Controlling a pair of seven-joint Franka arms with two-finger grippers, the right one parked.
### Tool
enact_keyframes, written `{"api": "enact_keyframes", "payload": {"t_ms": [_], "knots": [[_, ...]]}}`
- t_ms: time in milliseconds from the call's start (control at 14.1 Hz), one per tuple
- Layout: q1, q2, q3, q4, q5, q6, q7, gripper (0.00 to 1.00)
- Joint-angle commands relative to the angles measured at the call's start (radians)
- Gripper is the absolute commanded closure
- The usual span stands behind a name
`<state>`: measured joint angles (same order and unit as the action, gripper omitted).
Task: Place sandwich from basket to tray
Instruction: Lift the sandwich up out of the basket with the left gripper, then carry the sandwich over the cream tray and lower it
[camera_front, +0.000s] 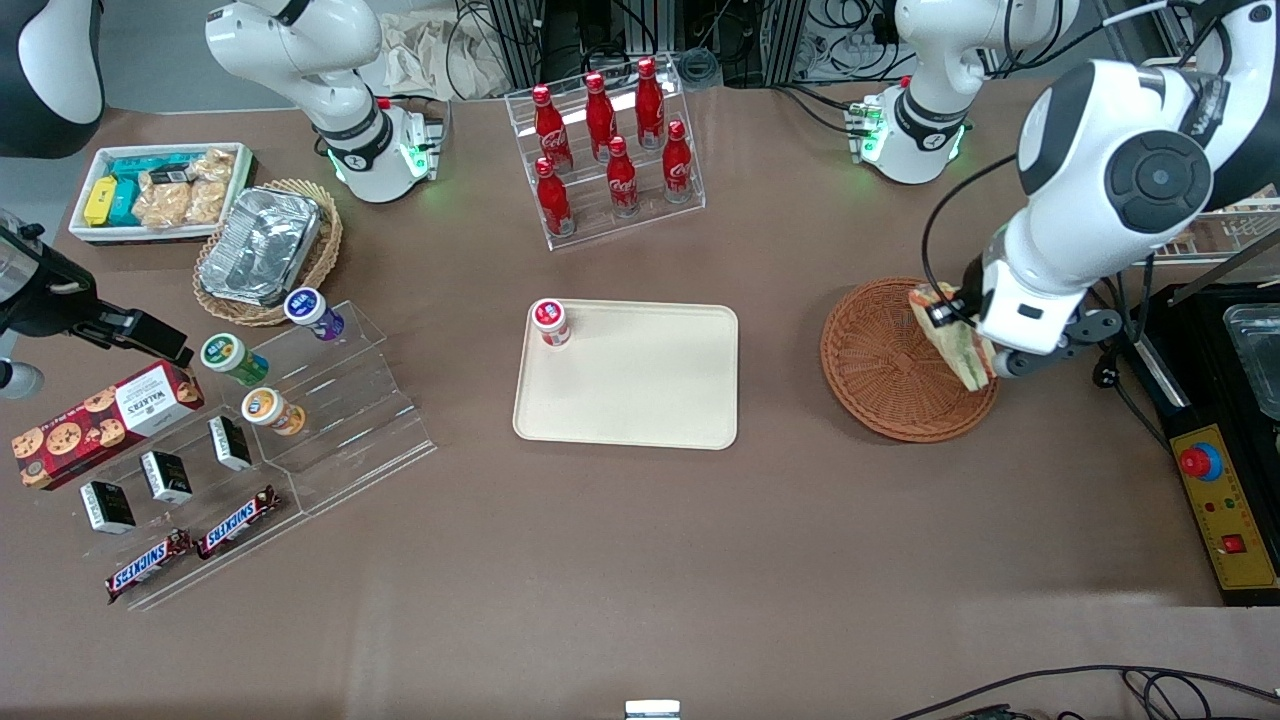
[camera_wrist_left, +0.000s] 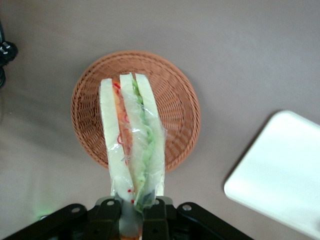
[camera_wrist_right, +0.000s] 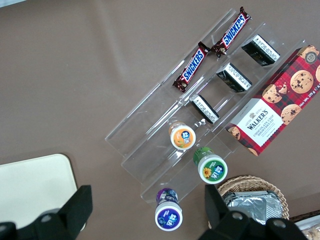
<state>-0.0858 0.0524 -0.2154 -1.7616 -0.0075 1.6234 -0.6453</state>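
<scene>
I have the sandwich (camera_wrist_left: 132, 142) clamped in the gripper (camera_wrist_left: 134, 207): in the wrist view both fingers (camera_wrist_left: 107, 212) press on its narrow end, and the wrapped wedge sticks straight out from them with bread slices and filling edge-on to the camera. It is lifted clear; the basket (camera_wrist_left: 177, 107) sits empty beneath it, not touching.

In the front view the gripper (camera_front: 962, 322) hangs over the basket's (camera_front: 880, 365) rim on the working arm's side, the sandwich (camera_front: 955, 335) tilted across that rim.

Key relation for the carry: the tray (camera_front: 640, 390) lies sideways from the basket toward the parked arm's end of the table, about level with it in depth, a strip of bare tabletop between them. My judgement: the move is mostly one lateral traverse.

The sandwich's long axis runs out from the fingers, so the free end leads or trails depending on wrist yaw.

A small red-capped jar (camera_front: 550, 322) stands on the tray's farther corner; I would aim for the open middle (camera_front: 640, 380).
</scene>
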Motion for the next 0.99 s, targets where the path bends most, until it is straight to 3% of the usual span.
{"api": "enact_keyframes", "payload": {"t_ms": [0, 142, 354, 638, 921], "knots": [[-0.008, 0.070, -0.088, 0.143, -0.005, -0.094, 0.010, 1.00], [-0.037, 0.078, -0.143, 0.145, 0.000, -0.085, 0.022, 1.00], [-0.135, 0.109, -0.145, 0.131, 0.004, -0.004, 0.032, 1.00], [-0.250, 0.204, -0.145, 0.071, 0.015, 0.212, 0.035, 1.00], [-0.327, 0.251, -0.144, -0.096, 0.049, 0.464, 0.041, 1.00]]}}
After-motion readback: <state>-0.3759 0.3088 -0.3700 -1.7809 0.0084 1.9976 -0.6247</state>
